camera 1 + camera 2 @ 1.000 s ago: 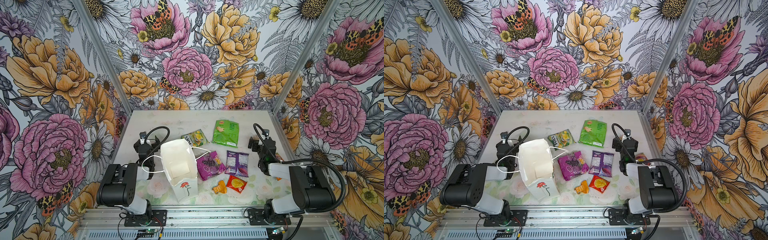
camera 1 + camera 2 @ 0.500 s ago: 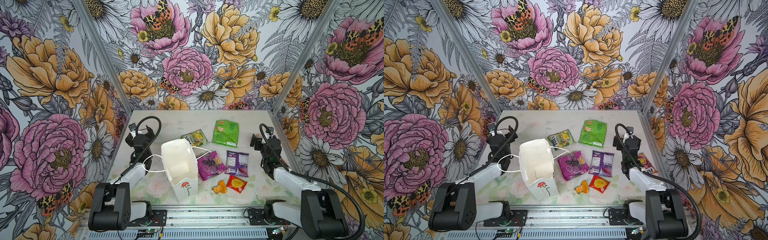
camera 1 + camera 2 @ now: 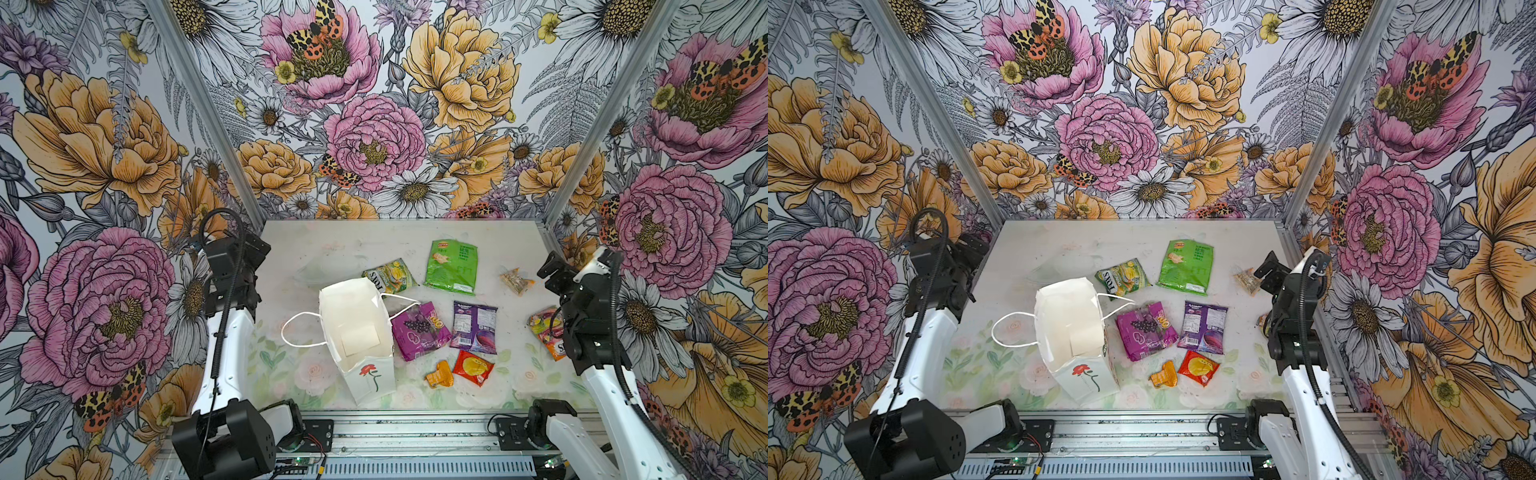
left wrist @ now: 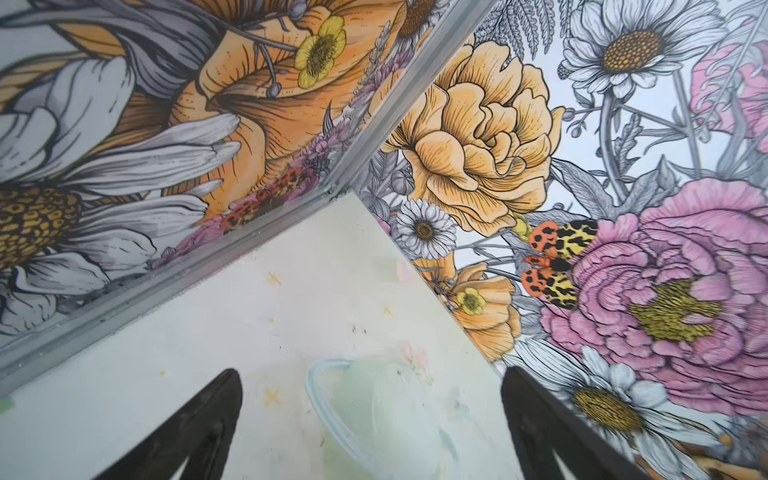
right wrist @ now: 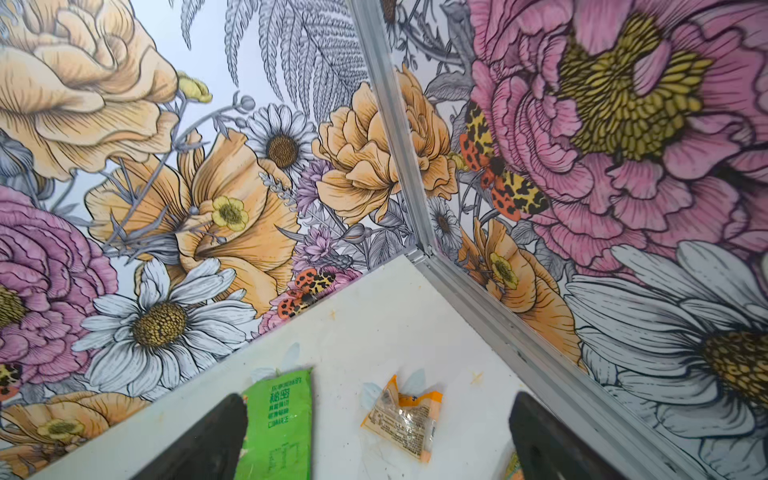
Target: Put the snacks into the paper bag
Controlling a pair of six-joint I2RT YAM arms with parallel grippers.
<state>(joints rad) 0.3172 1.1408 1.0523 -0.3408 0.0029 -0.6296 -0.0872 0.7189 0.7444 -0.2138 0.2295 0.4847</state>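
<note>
At table (image 3: pixel 374 245) centre, paper bag (image 3: pixel 365 382) stands upright, mouth open; snacks (image 3: pixel 419 330) lie scattered to its right. Left gripper (image 4: pixel 370 372) wide open, empty, at table's left edge. Right gripper (image 5: pixel 378 398) likewise, near clear packet (image 5: pixel 405 419).

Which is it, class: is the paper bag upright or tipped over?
Upright. The paper bag stands on its base with its mouth open upward; both top views look down into its white interior.

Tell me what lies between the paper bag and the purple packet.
The magenta grape packet lies flat between the paper bag and the purple packet, as both top views show.
</note>
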